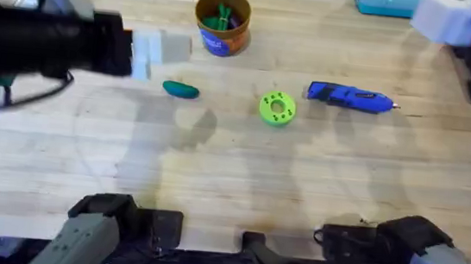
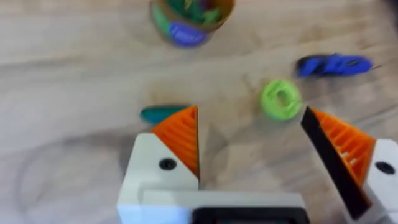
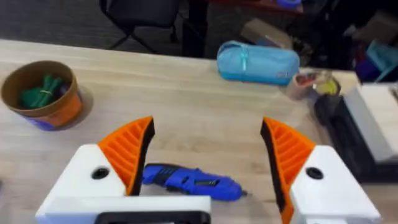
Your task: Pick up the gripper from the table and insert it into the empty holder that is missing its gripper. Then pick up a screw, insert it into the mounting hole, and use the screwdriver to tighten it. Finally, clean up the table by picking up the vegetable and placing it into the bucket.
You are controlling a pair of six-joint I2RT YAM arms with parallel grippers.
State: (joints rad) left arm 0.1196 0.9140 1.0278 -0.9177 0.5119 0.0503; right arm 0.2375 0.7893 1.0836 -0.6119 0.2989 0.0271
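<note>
A pale wooden table (image 1: pixel 231 175) stands before a dark floor (image 3: pixel 56 18) and a black chair (image 3: pixel 140 15).

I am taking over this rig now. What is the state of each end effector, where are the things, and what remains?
Left end effector: open, empty, above the vegetable.
Right end effector: open, empty, over the screwdriver.
The bucket stands at the far side and already holds green items.
A lime-green disc lies between vegetable and screwdriver.
Left to do: vegetable into bucket. The holder work cannot be judged here.
</note>
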